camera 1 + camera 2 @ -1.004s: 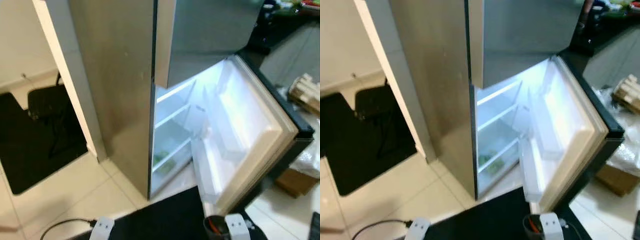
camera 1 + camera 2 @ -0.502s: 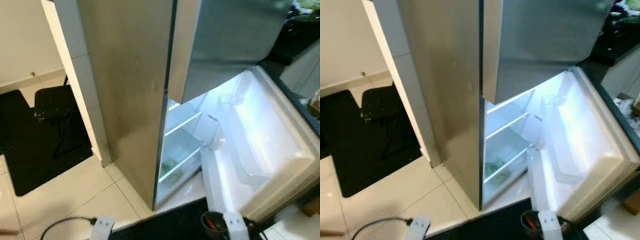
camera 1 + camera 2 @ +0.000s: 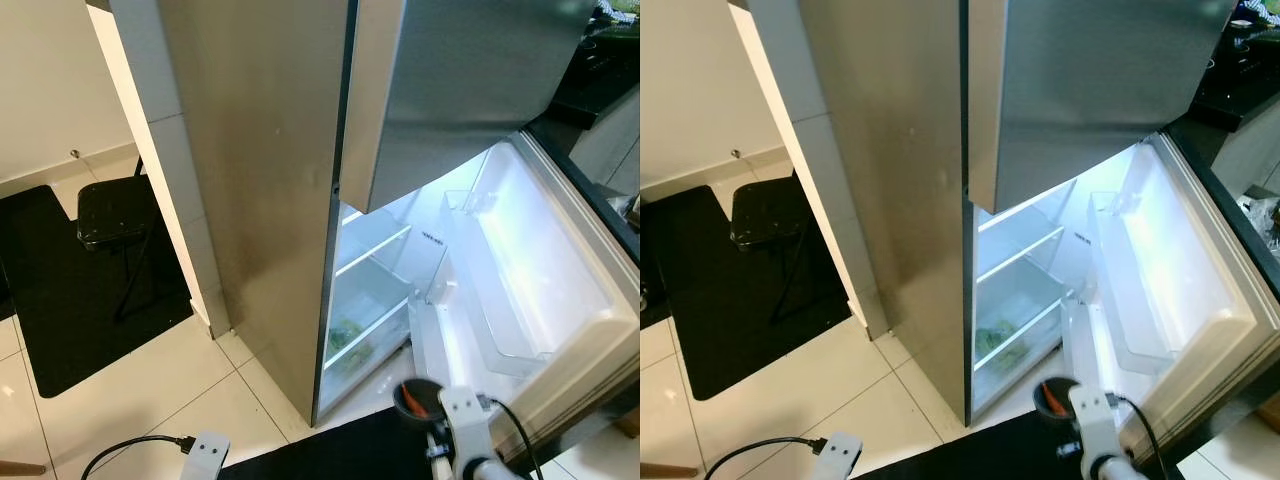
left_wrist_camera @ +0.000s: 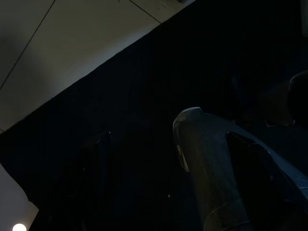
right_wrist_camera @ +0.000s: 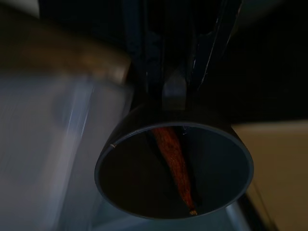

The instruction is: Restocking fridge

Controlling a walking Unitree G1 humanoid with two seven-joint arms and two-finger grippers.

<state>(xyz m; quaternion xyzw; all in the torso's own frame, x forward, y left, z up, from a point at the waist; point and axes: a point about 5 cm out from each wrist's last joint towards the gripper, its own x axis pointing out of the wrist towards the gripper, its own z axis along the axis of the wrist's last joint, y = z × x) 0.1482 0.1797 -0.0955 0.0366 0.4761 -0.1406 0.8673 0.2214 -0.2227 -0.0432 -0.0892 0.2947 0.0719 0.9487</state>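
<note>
Steel fridge (image 3: 260,180) stands in front of me, its lower door (image 3: 540,290) swung wide and the lit shelves (image 3: 370,300) showing some greens (image 3: 998,340). My right gripper (image 5: 180,72) has its fingers clamped on the handle of a dark cup (image 3: 412,400) with a carrot (image 5: 174,161) inside, low beside the door. The left gripper (image 4: 159,178) is empty, over the dark floor mat.

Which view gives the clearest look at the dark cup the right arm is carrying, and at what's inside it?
The right wrist view: the cup sits close to the lens, its round rim open toward the camera, an orange stick-like item lying inside, held by the right pincer. In both eye views it is small, near the fridge door, showing an orange glimpse.
</note>
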